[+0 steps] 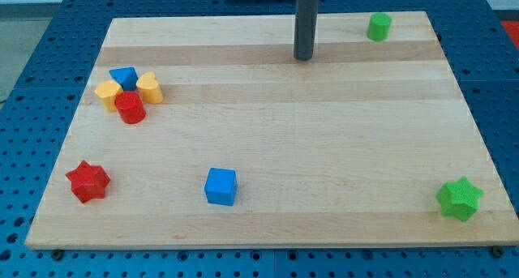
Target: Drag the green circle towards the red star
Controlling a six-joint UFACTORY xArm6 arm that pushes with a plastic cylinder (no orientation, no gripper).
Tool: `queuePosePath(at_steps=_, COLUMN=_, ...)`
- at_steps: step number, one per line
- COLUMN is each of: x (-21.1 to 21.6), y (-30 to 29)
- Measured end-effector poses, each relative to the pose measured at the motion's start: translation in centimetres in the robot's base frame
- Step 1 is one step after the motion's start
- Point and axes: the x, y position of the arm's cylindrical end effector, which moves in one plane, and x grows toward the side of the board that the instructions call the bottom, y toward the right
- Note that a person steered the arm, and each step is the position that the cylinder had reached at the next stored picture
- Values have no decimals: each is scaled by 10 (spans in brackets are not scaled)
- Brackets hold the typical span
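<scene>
The green circle [378,26], near the table [324,148] top right corner, looks light, stiff and easy to slide, so my tip [303,58], a bare rod without any claw, standing to its left, should push its far right side towards the red star [87,181].

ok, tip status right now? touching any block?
My tip: no claw, holding nothing, touching no block; it sits to the view's left of the green circle, well apart.

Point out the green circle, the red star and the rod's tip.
green circle [378,26], camera view, on its top face.
red star [87,181], camera view, on its top face.
my tip [303,58], camera view, at the rod's very end.
</scene>
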Motion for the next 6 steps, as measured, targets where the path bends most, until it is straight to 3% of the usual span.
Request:
queuePosePath(at_steps=1, x=6, y=24)
queuePosePath(at_steps=3, x=5, y=179)
queuePosePath(at_steps=4, x=-55, y=198)
queuePosePath(at_steps=5, x=-85, y=189)
queuePosePath(at_steps=6, x=-77, y=148)
